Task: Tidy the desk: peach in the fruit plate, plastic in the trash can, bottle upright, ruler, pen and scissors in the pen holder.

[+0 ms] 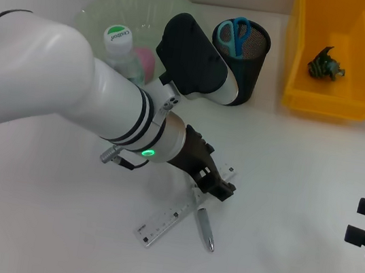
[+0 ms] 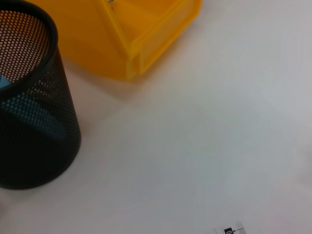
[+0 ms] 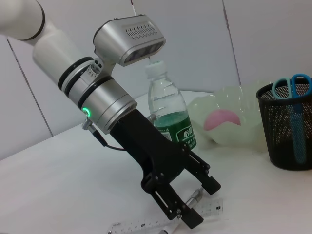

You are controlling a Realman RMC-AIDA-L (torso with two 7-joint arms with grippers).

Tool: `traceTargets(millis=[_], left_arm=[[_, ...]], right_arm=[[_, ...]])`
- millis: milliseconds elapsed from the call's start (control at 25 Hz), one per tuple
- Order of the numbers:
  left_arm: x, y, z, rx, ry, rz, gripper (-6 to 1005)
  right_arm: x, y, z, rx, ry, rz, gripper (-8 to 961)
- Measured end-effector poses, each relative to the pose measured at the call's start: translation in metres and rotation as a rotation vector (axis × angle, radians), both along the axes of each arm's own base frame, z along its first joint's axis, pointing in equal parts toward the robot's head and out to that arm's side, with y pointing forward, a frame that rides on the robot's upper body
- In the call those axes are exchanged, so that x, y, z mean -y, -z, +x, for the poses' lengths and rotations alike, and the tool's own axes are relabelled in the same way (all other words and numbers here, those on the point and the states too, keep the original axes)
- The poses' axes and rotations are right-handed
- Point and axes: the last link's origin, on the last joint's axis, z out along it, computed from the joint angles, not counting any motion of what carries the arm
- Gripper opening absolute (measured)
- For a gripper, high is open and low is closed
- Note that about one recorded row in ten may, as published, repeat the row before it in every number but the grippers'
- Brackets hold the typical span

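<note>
The clear ruler point(image 1: 182, 208) lies slanted on the white desk, with the silver pen point(image 1: 206, 229) lying across it. My left gripper point(image 1: 220, 185) is low over the ruler's far end, fingers open on either side of it; the right wrist view shows the left gripper point(image 3: 202, 202) just above the ruler point(image 3: 146, 225). The black mesh pen holder point(image 1: 246, 57) contains blue-handled scissors point(image 1: 235, 34). A bottle point(image 1: 118, 38) stands upright by the green fruit plate point(image 1: 140, 3), which holds the pink peach point(image 1: 146, 64). Dark crumpled plastic point(image 1: 326, 64) lies in the yellow bin point(image 1: 332, 97). My right gripper point(image 1: 362, 222) is open at the right edge.
My left arm's white body spans the left half of the head view and hides part of the plate and bottle. The left wrist view shows the pen holder point(image 2: 34, 122), the yellow bin point(image 2: 131, 39) and a ruler tip point(image 2: 229, 230).
</note>
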Motion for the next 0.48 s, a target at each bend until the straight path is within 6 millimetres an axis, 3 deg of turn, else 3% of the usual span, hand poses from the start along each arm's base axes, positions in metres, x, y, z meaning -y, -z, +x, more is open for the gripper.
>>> traceTargets(millis=[480], left_arm=[[0.0004, 0.0032, -0.0064, -0.014, -0.016, -0.012, 781]], right_arm=[[-0.0004, 0.0033, -0.0011, -0.004, 0.005, -0.001, 603]])
